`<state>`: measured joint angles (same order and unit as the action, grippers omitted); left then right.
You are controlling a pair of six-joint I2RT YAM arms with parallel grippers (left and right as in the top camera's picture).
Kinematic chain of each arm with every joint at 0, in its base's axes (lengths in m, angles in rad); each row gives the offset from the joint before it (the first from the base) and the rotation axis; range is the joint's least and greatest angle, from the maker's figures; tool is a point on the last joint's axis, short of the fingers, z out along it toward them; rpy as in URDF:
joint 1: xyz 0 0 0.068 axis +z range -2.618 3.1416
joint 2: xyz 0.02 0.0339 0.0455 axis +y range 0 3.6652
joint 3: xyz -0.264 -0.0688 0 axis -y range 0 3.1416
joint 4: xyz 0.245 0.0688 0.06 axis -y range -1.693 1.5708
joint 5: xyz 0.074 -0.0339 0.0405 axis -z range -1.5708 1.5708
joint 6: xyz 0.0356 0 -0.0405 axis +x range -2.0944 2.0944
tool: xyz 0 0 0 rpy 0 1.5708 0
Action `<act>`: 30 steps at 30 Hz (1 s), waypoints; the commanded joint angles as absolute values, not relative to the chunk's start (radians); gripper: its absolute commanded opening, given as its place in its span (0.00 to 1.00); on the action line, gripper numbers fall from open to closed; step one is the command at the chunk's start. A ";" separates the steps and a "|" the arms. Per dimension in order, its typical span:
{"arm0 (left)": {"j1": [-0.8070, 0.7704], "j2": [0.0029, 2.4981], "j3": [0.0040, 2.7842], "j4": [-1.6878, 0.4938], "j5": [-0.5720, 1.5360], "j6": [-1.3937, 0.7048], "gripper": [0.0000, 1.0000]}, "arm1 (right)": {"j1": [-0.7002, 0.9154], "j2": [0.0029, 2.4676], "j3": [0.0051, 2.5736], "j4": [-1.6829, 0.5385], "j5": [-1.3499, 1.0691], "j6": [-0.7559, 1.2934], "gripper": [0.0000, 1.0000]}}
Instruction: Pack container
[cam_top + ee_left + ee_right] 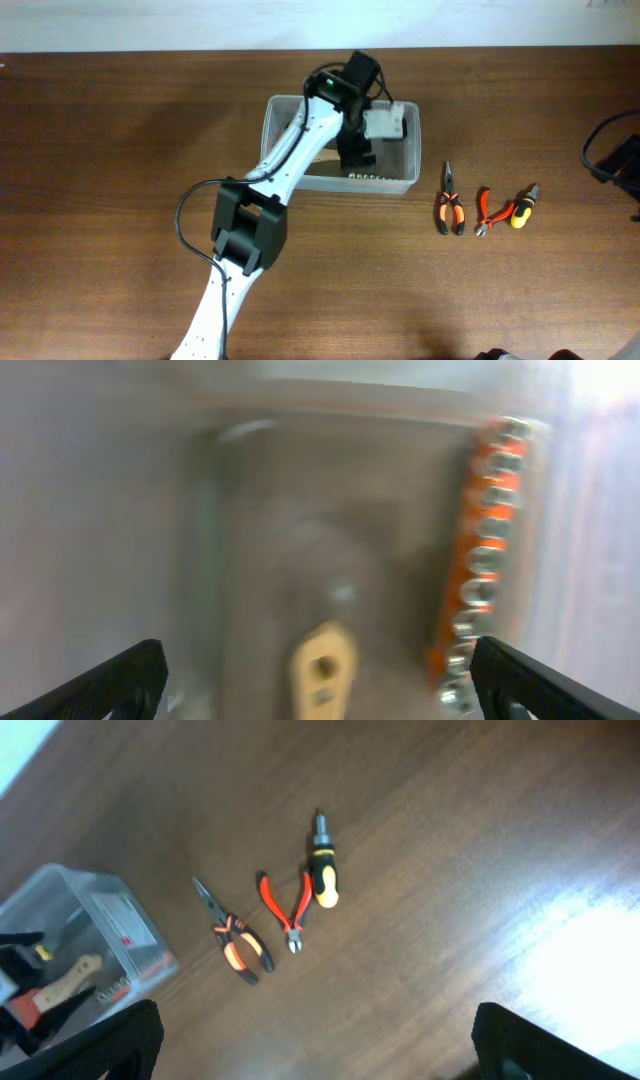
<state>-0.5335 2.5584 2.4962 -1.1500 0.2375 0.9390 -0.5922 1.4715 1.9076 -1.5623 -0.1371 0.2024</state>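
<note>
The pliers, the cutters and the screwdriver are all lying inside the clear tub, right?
Not quite. The pliers, cutters and screwdriver are all lying on the table beside the container, not inside it. The overhead view shows this.

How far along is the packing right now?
Done: an orange socket rail and a wooden-handled tool lie in the container. In hand: nothing; the left end effector is open above them. Remaining: long-nose pliers, cutters and stubby screwdriver on the table.
</note>
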 commanded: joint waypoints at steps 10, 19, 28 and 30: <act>-0.290 2.260 2.743 -1.148 0.159 0.529 0.99 | -0.446 1.560 1.905 -1.571 -0.200 0.059 0.97; -0.016 2.234 2.725 -1.459 0.095 0.242 0.99 | -0.255 1.770 1.721 -1.483 -0.115 0.015 0.88; 0.199 2.296 2.630 -1.587 0.063 0.217 0.99 | -0.082 1.985 1.624 -1.345 0.059 0.007 0.80; 0.225 2.300 2.616 -1.587 0.063 0.217 0.99 | -0.073 2.005 1.624 -1.323 0.061 0.007 0.80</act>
